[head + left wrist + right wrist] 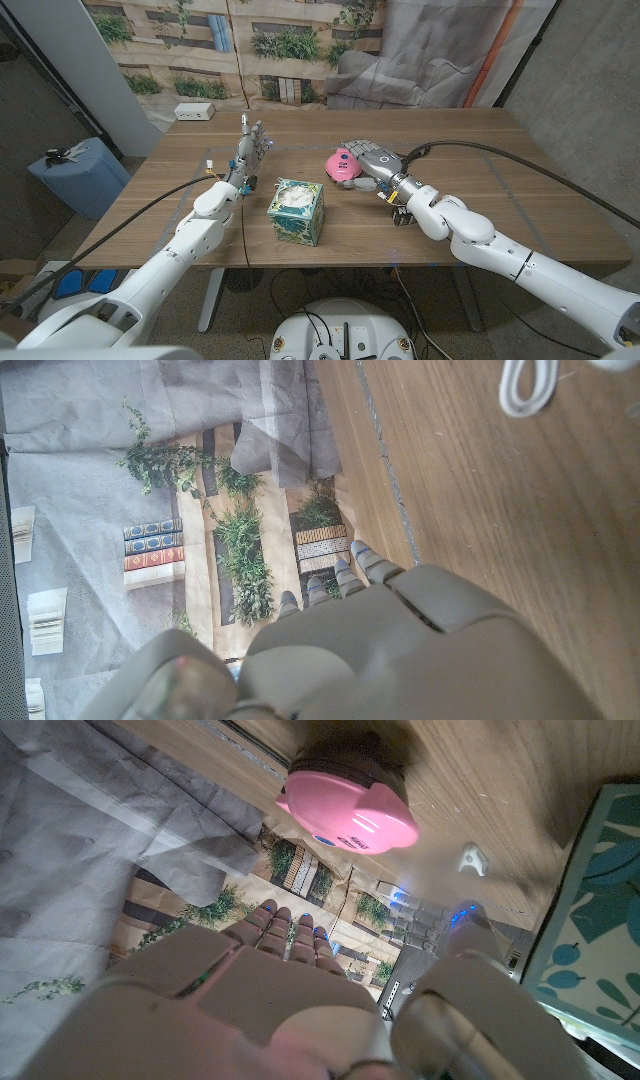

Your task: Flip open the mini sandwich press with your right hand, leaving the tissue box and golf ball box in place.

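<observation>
My right hand covers the right edge of the pink rounded mini sandwich press from the head camera, so I can't tell if fingers touch it. From the right wrist, the teal patterned tissue box is cut off by the frame edge. My left hand blurs close to its wrist camera; finger spread unclear there. The white cable loop beyond it is cropped.

Glossy pink plastic sandwich press, matt wooden table.
</observation>
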Controlling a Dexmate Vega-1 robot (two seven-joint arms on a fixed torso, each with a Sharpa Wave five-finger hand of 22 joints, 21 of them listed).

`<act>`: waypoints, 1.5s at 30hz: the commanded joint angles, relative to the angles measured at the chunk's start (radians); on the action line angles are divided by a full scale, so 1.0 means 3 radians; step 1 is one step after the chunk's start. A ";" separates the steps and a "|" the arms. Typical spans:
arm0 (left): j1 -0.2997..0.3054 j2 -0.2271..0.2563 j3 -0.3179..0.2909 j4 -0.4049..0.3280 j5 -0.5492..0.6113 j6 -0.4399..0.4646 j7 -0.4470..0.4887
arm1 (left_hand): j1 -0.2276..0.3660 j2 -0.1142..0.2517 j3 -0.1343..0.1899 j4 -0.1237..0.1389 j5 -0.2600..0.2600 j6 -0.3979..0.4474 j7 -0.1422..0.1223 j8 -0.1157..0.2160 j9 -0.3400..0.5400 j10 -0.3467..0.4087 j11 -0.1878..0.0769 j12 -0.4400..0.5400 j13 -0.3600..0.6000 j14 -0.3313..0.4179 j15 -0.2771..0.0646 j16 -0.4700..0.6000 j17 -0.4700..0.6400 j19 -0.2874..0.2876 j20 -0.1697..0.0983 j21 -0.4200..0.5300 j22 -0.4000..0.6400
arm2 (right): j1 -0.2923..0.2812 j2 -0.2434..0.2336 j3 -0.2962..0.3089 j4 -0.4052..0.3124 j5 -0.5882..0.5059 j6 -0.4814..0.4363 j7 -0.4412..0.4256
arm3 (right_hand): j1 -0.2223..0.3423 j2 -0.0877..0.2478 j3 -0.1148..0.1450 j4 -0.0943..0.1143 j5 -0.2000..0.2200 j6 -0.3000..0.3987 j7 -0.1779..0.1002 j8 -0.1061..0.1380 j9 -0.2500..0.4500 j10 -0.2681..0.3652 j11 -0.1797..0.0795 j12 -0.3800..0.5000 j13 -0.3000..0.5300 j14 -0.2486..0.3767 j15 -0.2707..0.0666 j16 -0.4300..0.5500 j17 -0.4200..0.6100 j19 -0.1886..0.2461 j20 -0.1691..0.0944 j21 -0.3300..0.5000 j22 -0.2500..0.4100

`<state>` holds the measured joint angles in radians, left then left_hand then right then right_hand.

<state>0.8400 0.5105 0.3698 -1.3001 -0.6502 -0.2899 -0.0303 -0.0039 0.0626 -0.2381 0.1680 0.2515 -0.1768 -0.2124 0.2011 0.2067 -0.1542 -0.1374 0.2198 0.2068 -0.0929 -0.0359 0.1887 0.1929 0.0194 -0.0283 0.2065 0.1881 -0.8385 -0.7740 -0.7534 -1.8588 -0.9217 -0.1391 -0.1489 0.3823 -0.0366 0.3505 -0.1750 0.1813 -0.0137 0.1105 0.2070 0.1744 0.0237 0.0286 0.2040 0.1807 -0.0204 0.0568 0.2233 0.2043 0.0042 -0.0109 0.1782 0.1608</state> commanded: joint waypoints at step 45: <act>0.0000 -0.0001 0.0000 0.0001 0.0000 0.0000 0.0000 | -0.0001 0.0174 -0.0025 0.0002 0.0015 -0.0113 -0.0027 0.0017 0.0015 -0.0016 0.0005 0.0021 0.0008 -0.0024 -0.0122 0.0023 0.0011 0.0012 -0.0012 0.0021 0.0009 | 0.0178 0.0292 -0.0442 0.0735 -0.0422 -0.0232 -0.0792 | 0.0619 -0.0087 0.0235 -0.0045 0.0044 -0.0066 -0.0049 -0.0025 0.0017 0.0018 -0.0051 -0.0032 0.0013 0.0029 -0.0054 -0.0047 -0.0039 0.0372 -0.0023 0.0064 0.0008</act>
<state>0.8401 0.5102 0.3698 -1.3002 -0.6502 -0.2900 -0.0303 -0.0039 0.0626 -0.2381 0.1680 0.2515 -0.1768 -0.2124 0.2011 0.2067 -0.1542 -0.1374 0.2198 0.2068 -0.0930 -0.0359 0.1887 0.1928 0.0195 -0.0283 0.2065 0.1881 -0.7997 -0.6979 -0.8616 -1.6795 -1.0384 -0.2102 -0.3427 0.5496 -0.0590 0.4126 -0.1875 0.1931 -0.0290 0.1002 0.2023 0.1743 0.0270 0.0176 0.1962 0.1810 -0.0139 0.0425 0.2109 0.1906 0.1045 -0.0178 0.1935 0.1607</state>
